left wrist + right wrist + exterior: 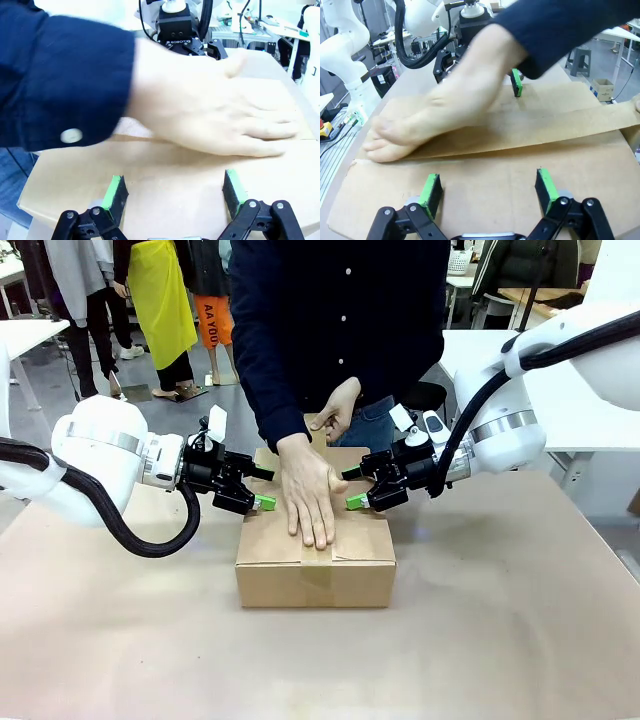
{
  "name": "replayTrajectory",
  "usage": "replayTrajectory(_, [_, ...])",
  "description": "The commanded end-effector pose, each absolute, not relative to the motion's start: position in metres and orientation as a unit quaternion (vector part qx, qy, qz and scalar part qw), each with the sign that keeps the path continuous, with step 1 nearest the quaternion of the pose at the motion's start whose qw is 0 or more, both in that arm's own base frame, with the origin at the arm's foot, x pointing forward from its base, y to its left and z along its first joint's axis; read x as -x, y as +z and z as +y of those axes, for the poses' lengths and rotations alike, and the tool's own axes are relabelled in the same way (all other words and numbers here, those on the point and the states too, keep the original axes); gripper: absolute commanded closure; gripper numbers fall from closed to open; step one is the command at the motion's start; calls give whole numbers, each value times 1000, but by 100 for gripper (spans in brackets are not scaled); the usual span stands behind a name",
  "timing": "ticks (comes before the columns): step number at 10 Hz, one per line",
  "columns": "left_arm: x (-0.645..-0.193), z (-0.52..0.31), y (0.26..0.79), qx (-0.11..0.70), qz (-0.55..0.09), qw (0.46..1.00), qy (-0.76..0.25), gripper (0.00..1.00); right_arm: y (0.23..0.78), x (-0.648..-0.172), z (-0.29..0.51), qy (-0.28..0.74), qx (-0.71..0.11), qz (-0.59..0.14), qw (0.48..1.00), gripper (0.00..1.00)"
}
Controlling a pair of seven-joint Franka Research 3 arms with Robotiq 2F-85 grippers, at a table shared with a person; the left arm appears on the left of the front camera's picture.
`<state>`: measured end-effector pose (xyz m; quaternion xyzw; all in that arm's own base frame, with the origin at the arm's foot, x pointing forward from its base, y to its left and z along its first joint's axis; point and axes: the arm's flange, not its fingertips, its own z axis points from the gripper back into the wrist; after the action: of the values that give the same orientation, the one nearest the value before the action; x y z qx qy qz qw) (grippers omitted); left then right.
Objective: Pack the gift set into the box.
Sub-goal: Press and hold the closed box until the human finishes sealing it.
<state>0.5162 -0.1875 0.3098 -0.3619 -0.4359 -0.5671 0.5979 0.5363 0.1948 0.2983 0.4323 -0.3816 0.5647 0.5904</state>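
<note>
- Left pincer (262, 502) and right pincer (357, 500) both stand wide, empty, holding the flaps down at the box's (315, 575) two sides.
- The box sits mid-worktop (500, 640), closed; its contents are hidden.
- The person's hand (308, 492) smooths tape (318, 562); best hold steady until the seam sticks.

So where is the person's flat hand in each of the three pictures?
Front view: the flat hand lies at the middle, on top of the box.
Left wrist view: it fills the middle, above the left gripper.
Right wrist view: upper left, beyond the right gripper.
Shared landmark: the brown tape strip under the hand.
</note>
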Motion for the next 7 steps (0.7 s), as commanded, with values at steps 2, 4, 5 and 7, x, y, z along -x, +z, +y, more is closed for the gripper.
replayTrajectory(2, [-515, -188, 308, 358, -438, 598, -567, 0, 295, -536, 195, 564, -430, -380, 594, 0])
replayTrajectory(4, [-515, -188, 308, 358, -438, 598, -567, 0, 295, -536, 195, 564, -430, -380, 594, 0])
replayTrajectory(5, [-515, -188, 308, 358, -438, 598, -567, 0, 295, -536, 195, 564, -430, -380, 594, 0])
replayTrajectory(7, [-515, -188, 308, 358, -438, 598, -567, 0, 295, -536, 195, 564, -430, -380, 594, 0])
